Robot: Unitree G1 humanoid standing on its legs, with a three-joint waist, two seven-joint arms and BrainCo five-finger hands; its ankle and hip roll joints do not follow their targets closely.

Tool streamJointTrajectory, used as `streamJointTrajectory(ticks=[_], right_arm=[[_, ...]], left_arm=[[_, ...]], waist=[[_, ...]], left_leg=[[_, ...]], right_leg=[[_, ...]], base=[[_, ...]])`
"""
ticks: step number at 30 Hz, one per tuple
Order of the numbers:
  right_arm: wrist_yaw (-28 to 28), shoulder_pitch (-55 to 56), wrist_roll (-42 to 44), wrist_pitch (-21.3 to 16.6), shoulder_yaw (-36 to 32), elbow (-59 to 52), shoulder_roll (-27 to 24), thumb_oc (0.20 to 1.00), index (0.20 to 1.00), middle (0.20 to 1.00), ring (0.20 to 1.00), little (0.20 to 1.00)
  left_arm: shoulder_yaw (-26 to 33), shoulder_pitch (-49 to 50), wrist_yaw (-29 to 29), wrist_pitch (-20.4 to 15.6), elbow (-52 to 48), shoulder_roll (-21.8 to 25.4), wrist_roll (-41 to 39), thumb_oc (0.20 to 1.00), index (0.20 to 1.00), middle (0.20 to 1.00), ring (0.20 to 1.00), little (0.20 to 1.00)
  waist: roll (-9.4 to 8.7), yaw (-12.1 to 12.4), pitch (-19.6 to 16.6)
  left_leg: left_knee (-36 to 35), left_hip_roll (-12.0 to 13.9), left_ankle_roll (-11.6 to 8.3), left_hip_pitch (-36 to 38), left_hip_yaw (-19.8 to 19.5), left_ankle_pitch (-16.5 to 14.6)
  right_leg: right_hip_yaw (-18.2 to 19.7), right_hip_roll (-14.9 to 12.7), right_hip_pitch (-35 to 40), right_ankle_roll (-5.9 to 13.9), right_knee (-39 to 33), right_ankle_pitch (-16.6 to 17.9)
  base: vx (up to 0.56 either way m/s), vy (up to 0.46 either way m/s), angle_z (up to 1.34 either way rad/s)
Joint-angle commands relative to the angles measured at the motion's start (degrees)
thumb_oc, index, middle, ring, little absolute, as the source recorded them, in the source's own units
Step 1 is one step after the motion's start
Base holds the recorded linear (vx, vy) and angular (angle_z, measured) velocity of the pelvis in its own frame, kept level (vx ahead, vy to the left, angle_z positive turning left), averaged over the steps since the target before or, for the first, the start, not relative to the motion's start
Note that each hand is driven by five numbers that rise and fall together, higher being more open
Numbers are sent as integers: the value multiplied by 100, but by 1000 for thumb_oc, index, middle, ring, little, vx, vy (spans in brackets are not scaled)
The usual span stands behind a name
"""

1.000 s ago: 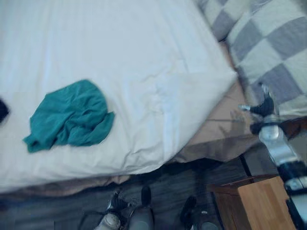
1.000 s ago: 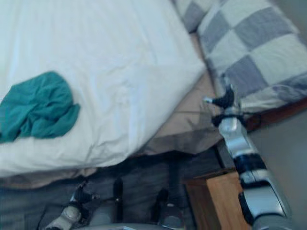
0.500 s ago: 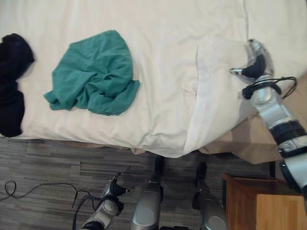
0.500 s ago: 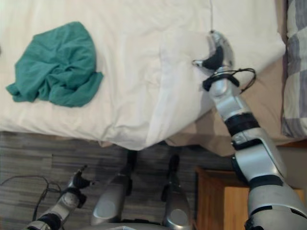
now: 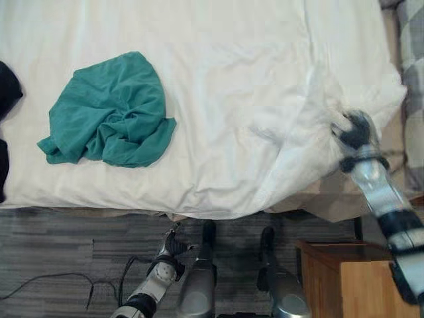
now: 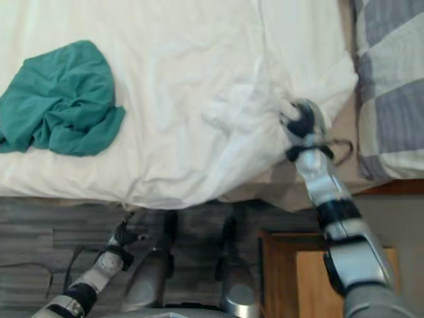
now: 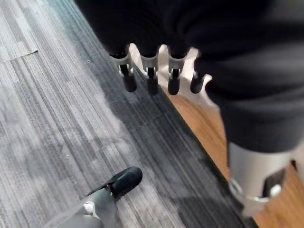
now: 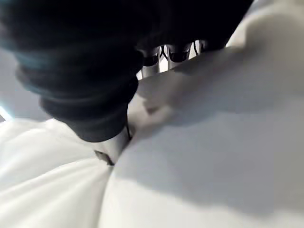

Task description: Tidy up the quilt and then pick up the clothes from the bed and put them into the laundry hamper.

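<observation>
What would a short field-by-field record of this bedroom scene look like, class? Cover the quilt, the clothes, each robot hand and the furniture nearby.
quilt: white quilt spread over the bed, bunched and creased at its corner by the right hand
clothes: teal garment crumpled on the quilt; black garment at the bed's left edge
right hand: right hand at the bunched corner, fingers buried in the cloth
left hand: left hand low over the grey floor, holding nothing
pillow: checked pillow past the quilt's corner
furniture: wooden nightstand beside the bed
</observation>
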Motion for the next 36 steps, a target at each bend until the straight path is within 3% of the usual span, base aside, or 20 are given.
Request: streamJointTrajectory(ticks=[1, 4, 5, 9, 10, 11, 14, 15, 16, 20, 21, 25, 29, 36], right_arm=[[-128, 815, 784, -134, -479, 164, -345, 1000, 1000, 1000, 1000, 1000], [-210, 1408, 1070, -183, -1086, 146, -284, 1000, 1000, 1000, 1000, 1000], [-755, 1964, 1503, -389, -2122, 103, -68, 1000, 1000, 1000, 1000, 1000], [-1215, 2273, 1320, -389, -2720, -170, -27, 1000, 1000, 1000, 1000, 1000], [-1786, 2353, 1078, -378, -3200, -407, -123, 1000, 1000, 1000, 1000, 1000], [-2015, 2335, 998, -373, -3357, -631, -158, 1000, 1000, 1000, 1000, 1000], [-2284, 2048, 812, -498, -3407, -1144, -286, 1000, 1000, 1000, 1000, 1000], [-2252, 1911, 787, -524, -3293, -1292, -334, 300, 300, 300, 300, 300], [-2173, 1681, 721, -554, -3048, -1505, -384, 200, 200, 200, 200, 200], [-1865, 669, 438, -490, -1930, -1884, -272, 200, 200, 200, 200, 200], [-1814, 177, 424, -429, -1536, -1682, -171, 200, 200, 200, 200, 200], [-1729, -212, 571, -422, -1090, -1235, 239, 200, 200, 200, 200, 200], [-1430, 380, 1316, -423, -946, 195, 1095, 200, 200, 200, 200, 200], [-662, 1830, 1322, -96, -578, 1434, 1699, 200, 200, 200, 200, 200]], left_arm=[[90, 289, -85, 58, 467, -69, 71, 1000, 1000, 1000, 1000, 1000], [277, 410, -146, 122, 541, -42, 23, 1000, 1000, 1000, 1000, 1000], [487, 541, -171, 184, 713, -104, -8, 1000, 1000, 1000, 1000, 1000], [561, 628, -178, 223, 872, -157, 24, 1000, 1000, 1000, 1000, 1000], [598, 699, -137, 247, 1002, -201, 83, 1000, 1000, 1000, 1000, 1000], [559, 710, -110, 267, 1048, -224, 121, 1000, 1000, 1000, 1000, 1000], [430, 700, -47, 252, 1099, -285, 170, 1000, 1000, 1000, 1000, 1000], [378, 702, -40, 229, 1074, -287, 168, 1000, 1000, 1000, 1000, 1000], [318, 668, -38, 207, 1040, -284, 137, 1000, 1000, 1000, 1000, 1000], [122, 436, 16, 128, 891, -275, 64, 1000, 1000, 1000, 1000, 1000], [28, 314, 74, 98, 788, -288, 32, 1000, 1000, 1000, 1000, 1000], [-12, 51, 218, 57, 678, -296, -116, 1000, 1000, 1000, 1000, 1000], [135, -254, 402, 84, 700, -353, -328, 1000, 1000, 1000, 1000, 1000], [338, -68, 438, 174, 658, -349, -436, 1000, 1000, 1000, 1000, 1000]], waist=[[-31, -181, -603], [-69, -246, -705], [-58, -346, -826], [-37, -366, -891], [-14, -371, -951], [3, -363, -972], [29, -310, -948], [32, -287, -916], [35, -248, -853], [100, -86, -426], [160, -46, -177], [225, -24, 172], [299, -92, 359], [118, -282, 140]], left_leg=[[142, 353, -194, 298, 211, -801], [122, 354, -177, 410, 244, -849], [89, 346, -162, 528, 254, -900], [58, 344, -160, 593, 242, -926], [19, 346, -168, 629, 205, -930], [11, 345, -173, 637, 193, -935], [9, 324, -181, 617, 154, -927], [14, 317, -186, 594, 144, -916], [31, 310, -193, 545, 130, -896], [276, 248, -210, 172, 83, -853], [569, 222, -211, -89, 81, -879], [1156, 212, -207, -544, 106, -1018], [1593, 204, -215, -828, 110, -1184], [1444, 192, -174, -527, 214, -1284]], right_leg=[[30, -169, -18, 304, 190, -802], [44, -159, 46, 315, 219, -826], [33, -160, 134, 329, 234, -872], [13, -157, 178, 333, 244, -911], [-5, -154, 217, 336, 253, -939], [-19, -155, 237, 340, 245, -949], [-49, -154, 249, 331, 210, -952], [-38, -157, 240, 327, 197, -947], [-28, -162, 208, 323, 195, -932], [58, -216, -62, 282, 303, -905], [94, -268, -236, 253, 477, -910], [160, -342, -632, 210, 908, -990], [163, -394, -941, 207, 1382, -1152], [96, -423, -550, 249, 971, -941]], base=[[110, 34, -19], [83, 24, -22], [78, 33, -14], [62, 24, -8], [48, 21, -15], [54, 27, -9], [0, 0, 0], [-42, -9, 2], [-84, -10, 5], [-169, -7, 4], [-178, 10, 17], [-136, 28, 12], [-51, 51, 0], [18, 66, 6]])
